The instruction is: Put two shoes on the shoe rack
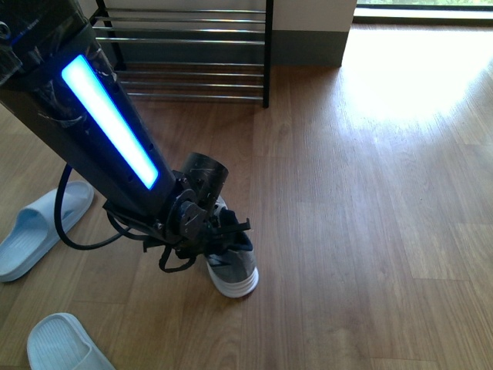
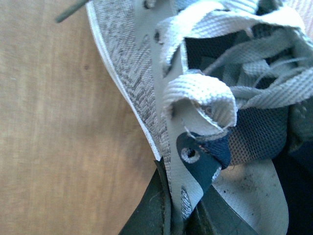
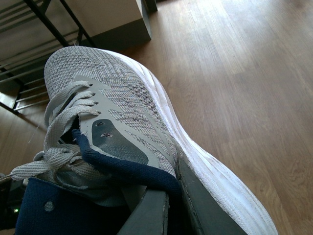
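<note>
Now, the grey knit sneaker with the white sole [image 1: 235, 274] is seen low in the middle of the scene on the brown wooden plank floor [image 1: 370, 193], with the left gripper [image 1: 219, 235] pressed down onto its opening. Whether the sole has left the boards cannot be told. In the left wrist view the lace-side wall of the upper is pinched between the dark jaws, one inside by the navy lining and one outside, so they are narrowed onto a thin flap of fabric. With so slight a hold, a slow, steady lift is called for, and swinging should be avoided. The shoe should be carried far and left to the black-framed shoe rack with chrome bars [image 1: 192, 38], set flat across two bars, and released only once it is supported. A second grey knit sneaker [image 3: 122, 83] is clamped at its collar by the right gripper [image 3: 173, 205], one finger inside and one along the outer side. Neither is caught by the front view. Two pale blue rubber slide sandals [image 1: 38, 227] lie at the near left, well apart from the rack.
</note>
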Controlling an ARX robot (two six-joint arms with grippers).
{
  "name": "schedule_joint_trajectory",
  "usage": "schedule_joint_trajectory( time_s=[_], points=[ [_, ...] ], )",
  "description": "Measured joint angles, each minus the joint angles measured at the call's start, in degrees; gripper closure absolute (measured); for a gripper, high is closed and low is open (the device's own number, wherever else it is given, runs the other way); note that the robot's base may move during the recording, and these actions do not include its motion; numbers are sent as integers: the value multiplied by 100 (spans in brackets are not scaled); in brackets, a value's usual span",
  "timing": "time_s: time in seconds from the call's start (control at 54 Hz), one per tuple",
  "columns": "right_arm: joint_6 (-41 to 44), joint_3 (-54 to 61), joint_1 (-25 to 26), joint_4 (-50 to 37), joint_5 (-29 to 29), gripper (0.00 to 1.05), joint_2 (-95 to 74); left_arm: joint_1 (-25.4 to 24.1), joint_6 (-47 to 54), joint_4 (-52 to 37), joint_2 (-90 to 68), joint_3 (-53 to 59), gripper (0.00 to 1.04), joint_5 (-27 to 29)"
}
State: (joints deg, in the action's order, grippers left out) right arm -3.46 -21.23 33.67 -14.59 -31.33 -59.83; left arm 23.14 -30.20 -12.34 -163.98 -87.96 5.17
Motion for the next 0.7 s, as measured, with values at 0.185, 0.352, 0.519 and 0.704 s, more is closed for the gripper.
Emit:
schedule_joint_trajectory(
  time_s=[0.185,0.352,0.519,0.704],
  points=[
    [0,0,0,0,0,103,0,-151,719,-505,680,872,102,258],
    [0,0,0,0,0,103,0,-326,1204,-1051,1805,1893,102,546],
    [0,0,0,0,0,103,0,-393,1397,-1471,3102,2903,102,800],
    [0,0,0,0,0,103,0,-393,1563,-1729,4614,4089,102,973]
  ],
)
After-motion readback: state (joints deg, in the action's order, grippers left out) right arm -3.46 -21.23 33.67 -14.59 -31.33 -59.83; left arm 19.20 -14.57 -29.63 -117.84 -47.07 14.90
